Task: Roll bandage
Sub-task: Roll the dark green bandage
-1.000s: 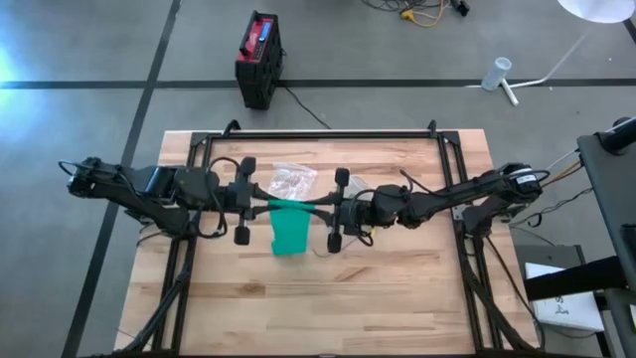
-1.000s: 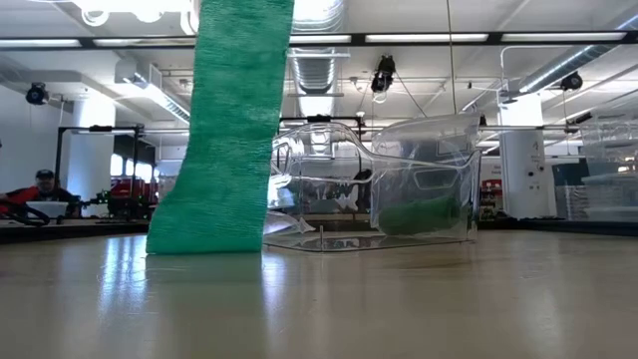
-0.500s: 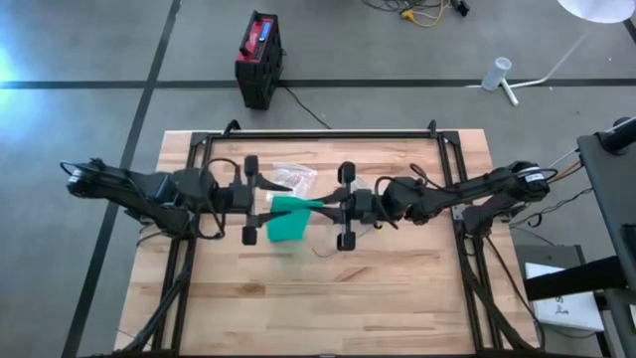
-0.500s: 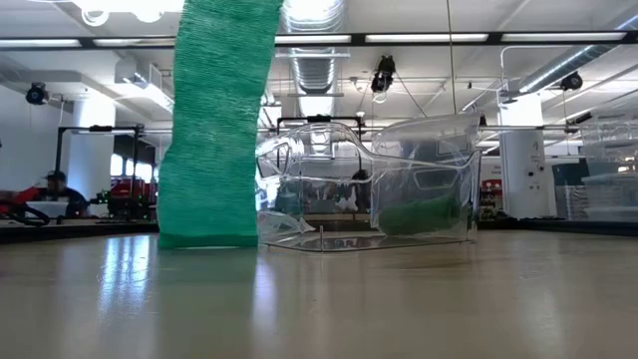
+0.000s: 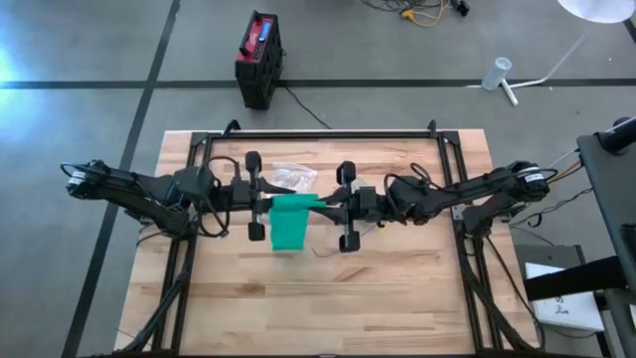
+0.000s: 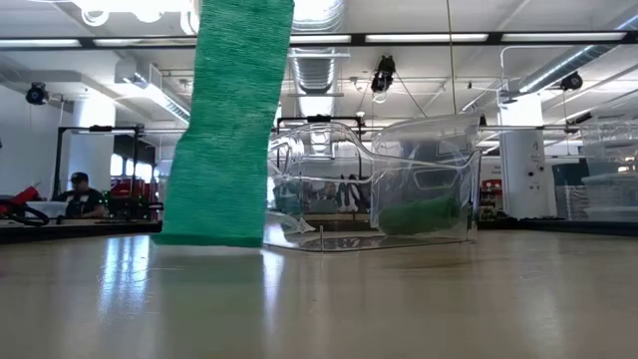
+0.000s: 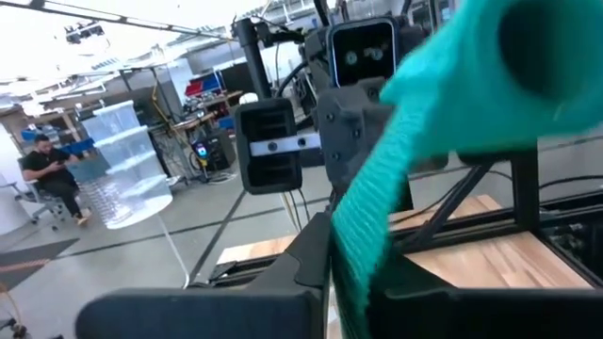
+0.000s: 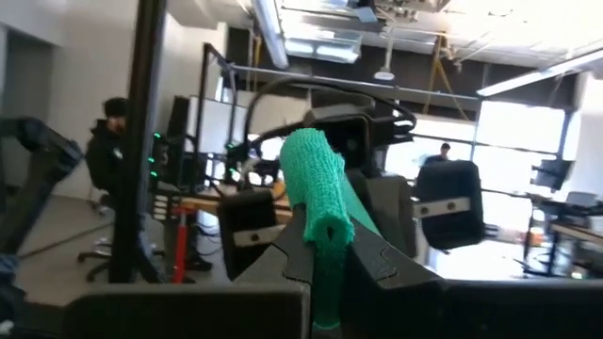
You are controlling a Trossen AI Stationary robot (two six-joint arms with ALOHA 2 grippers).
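Comparing with half a second ago: you see the left gripper [image 5: 266, 205] closed again on the bandage [image 5: 290, 222], where its jaws stood wider just before; the green strip hangs squarer now than the crumpled shape it had then.
Left gripper: narrow, pinching the upper end of the bandage near the table's middle; in the left wrist view the teal cloth [image 7: 443, 122] runs down between its dark fingers [image 7: 311, 264].
Right gripper: your right gripper [image 5: 328, 207] is clamped on the same upper end from the other side, facing the left one, raised a little and turned over the last second; the right wrist view shows the rolled green end [image 8: 316, 193] standing up out of its fingers [image 8: 367, 254].
Bandage position: held up between the two grippers, the loose length draping toward the table's near side; the low view shows its lower edge [image 6: 214, 234] at the table top.
Around it: a crumpled clear plastic bag [image 5: 288, 178] lies just behind the grippers on the wooden table [image 5: 397, 298]; well off the table, a black and red box [image 5: 258, 57] stands on the floor.
In the way: from the low view the hanging strip covers part of the clear bag [image 6: 399, 189].
Only in some views: the low view shows no gripper, only cloth and bag; a seated person [image 7: 47, 174] shows in the left wrist view, another person [image 8: 108, 141] in the right wrist view.
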